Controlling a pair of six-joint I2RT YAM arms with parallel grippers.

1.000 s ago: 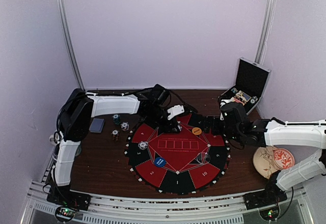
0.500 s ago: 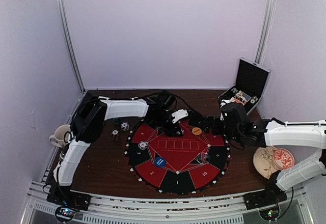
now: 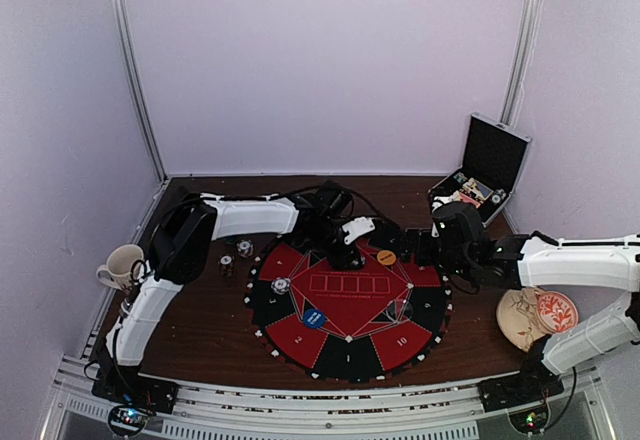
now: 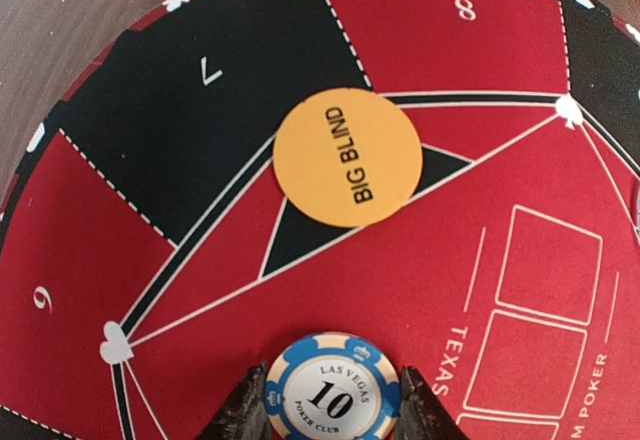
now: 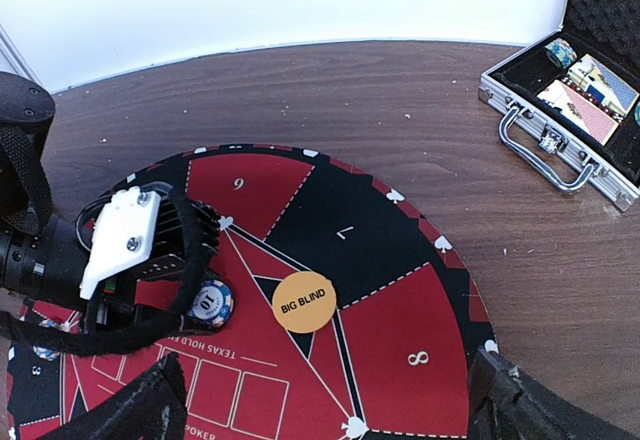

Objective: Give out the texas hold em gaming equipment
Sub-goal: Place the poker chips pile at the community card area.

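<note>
The round red-and-black poker mat point(image 3: 345, 305) lies mid-table. My left gripper point(image 3: 347, 253) is over its far part, shut on a blue-and-white "10" poker chip point(image 4: 333, 392) held flat by its edges between both fingers point(image 4: 245, 412). The chip also shows in the right wrist view point(image 5: 210, 302). The orange BIG BLIND button point(image 4: 347, 155) lies just beyond it on the mat point(image 5: 304, 302), between segments 7 and 8. A blue button disc point(image 3: 314, 317) and a chip point(image 3: 281, 285) lie on the mat's left half. My right gripper point(image 3: 425, 245) is wide open and empty over the mat's far right edge.
Two small chip stacks point(image 3: 245, 248) stand on the wood left of the mat. The open silver-edged case point(image 5: 570, 110) sits at the back right. A mug point(image 3: 122, 265) stands at the left edge and a patterned plate point(image 3: 535, 315) at the right.
My left arm has reached further right over the mat's far side, carrying the chip toward the orange button. The mug at the left came into view. The right arm has not moved.
</note>
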